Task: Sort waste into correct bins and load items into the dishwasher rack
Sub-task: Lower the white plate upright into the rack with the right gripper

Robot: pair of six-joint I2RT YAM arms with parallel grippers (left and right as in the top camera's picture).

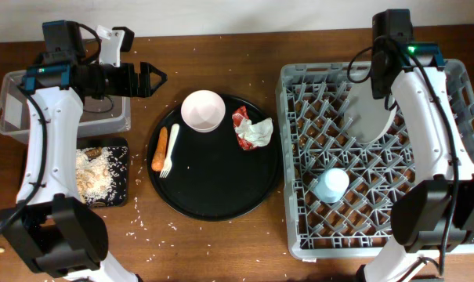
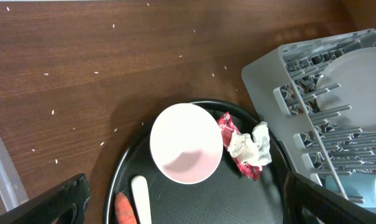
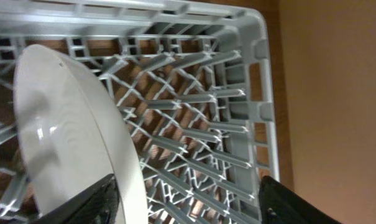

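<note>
The white bowl (image 1: 203,110) (image 2: 186,152), red-and-white wrapper (image 1: 251,129) (image 2: 245,146), orange carrot (image 1: 159,149) (image 2: 124,210) and white fork (image 1: 171,150) (image 2: 140,198) lie on the round black tray (image 1: 221,188). My left gripper (image 1: 150,78) (image 2: 188,211) is open and empty, above the table by the tray's left edge. The white plate (image 1: 375,117) (image 3: 63,137) stands on edge in the dishwasher rack (image 1: 448,196) (image 3: 237,112). My right gripper (image 3: 188,208) is open, its left finger against the plate's face. The blue cup (image 1: 331,185) sits in the rack.
The clear tub (image 1: 17,117) is at the far left, partly under my left arm. The shallow black tray (image 1: 123,176) below it holds pale grain crumbs (image 1: 92,171). Loose crumbs are scattered on the wooden table (image 1: 221,243).
</note>
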